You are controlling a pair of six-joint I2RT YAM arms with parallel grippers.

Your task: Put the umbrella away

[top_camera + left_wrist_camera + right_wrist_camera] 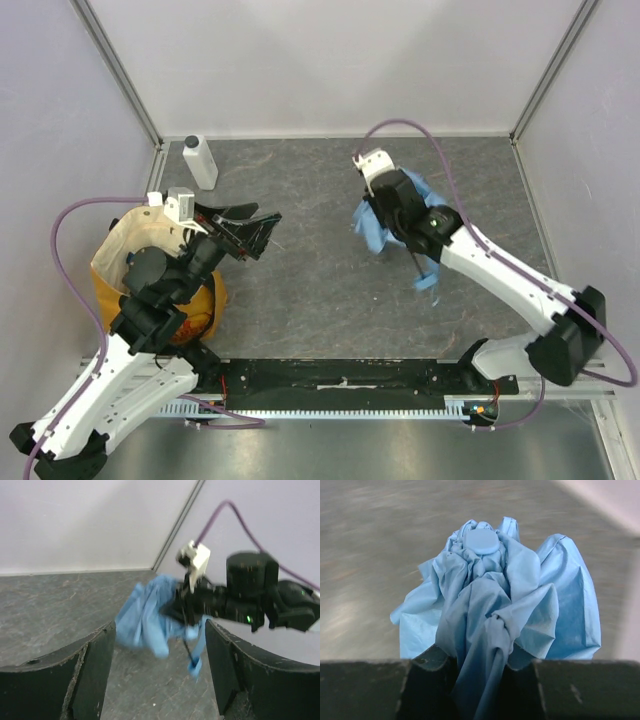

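The umbrella (372, 230) is a bunch of crumpled sky-blue fabric hanging just above the dark table (300, 280), right of centre. Its thin black shaft and blue strap (428, 280) trail toward the near side. My right gripper (386, 214) is shut on the umbrella. In the right wrist view the gathered cloth (495, 595) is pinched between both fingers (430, 680), and its round blue cap (481, 541) points away. My left gripper (262, 230) stands open and holds nothing, to the left of the umbrella and apart from it. The left wrist view shows the umbrella (145, 620) ahead, beyond the fingertips (95, 670).
A yellow-and-cream tote bag (120, 262) lies at the left edge under the left arm. A white plastic bottle (200, 162) stands in the far left corner. White walls enclose the table on three sides, and a black rail (340, 382) runs along the near edge.
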